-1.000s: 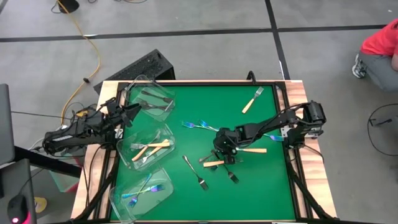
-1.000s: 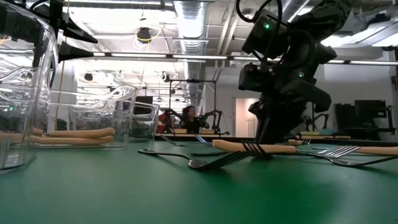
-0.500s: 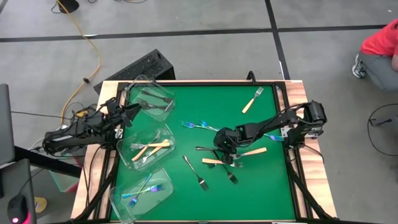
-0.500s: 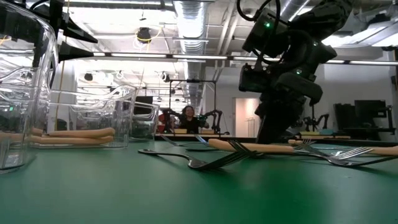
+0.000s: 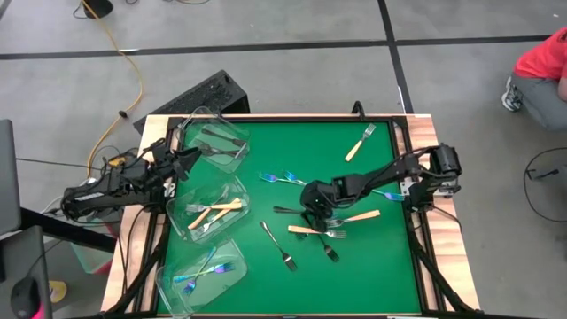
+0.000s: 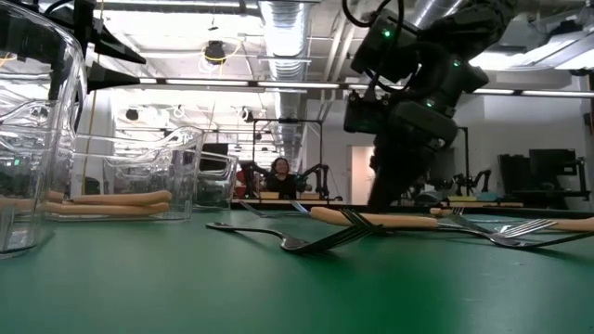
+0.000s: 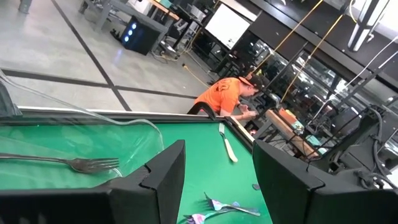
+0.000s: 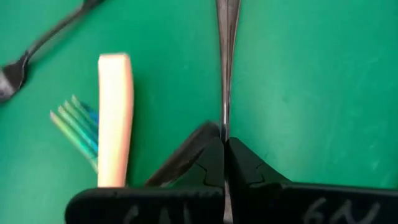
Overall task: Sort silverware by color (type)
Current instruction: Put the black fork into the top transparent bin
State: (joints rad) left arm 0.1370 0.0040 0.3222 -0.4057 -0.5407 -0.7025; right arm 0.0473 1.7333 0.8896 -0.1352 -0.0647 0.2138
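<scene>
Four views split the facts between them: only the right wrist view shows the right gripper point(image 8: 225, 163) with its fingers pressed together on the thin stem of a dark metal fork point(image 8: 226, 56), which is held just off the green mat point(image 8: 311, 81) and runs straight away from the fingertips, with a cream-handled fork point(image 8: 115, 118) and the tines of an iridescent blue fork point(image 8: 74, 127) just beside it. From above, that gripper point(image 5: 312, 206) sits low near the middle of the mat, its arm stretched in from the right edge, amid a loose scatter of forks; one more cream-handled fork point(image 5: 360, 142) lies well apart toward the far right corner. Three clear tubs point(image 5: 210, 209) line the left side, holding dark forks in the far one, cream-handled ones in the middle and blue ones in the near one. At table height the gripper's dark body point(image 6: 404, 111) comes down behind a cream handle lying across the foreground, so the grip itself is hidden there. The left gripper point(image 7: 214, 180) hangs over the far tub with its two fingers set apart and nothing between them; a grey fork point(image 7: 68, 163) rests in that tub. A person in an orange shirt point(image 7: 227, 96) crouches beyond the table's far edge, seemingly low to the floor, though the view is too distant to be sure.
</scene>
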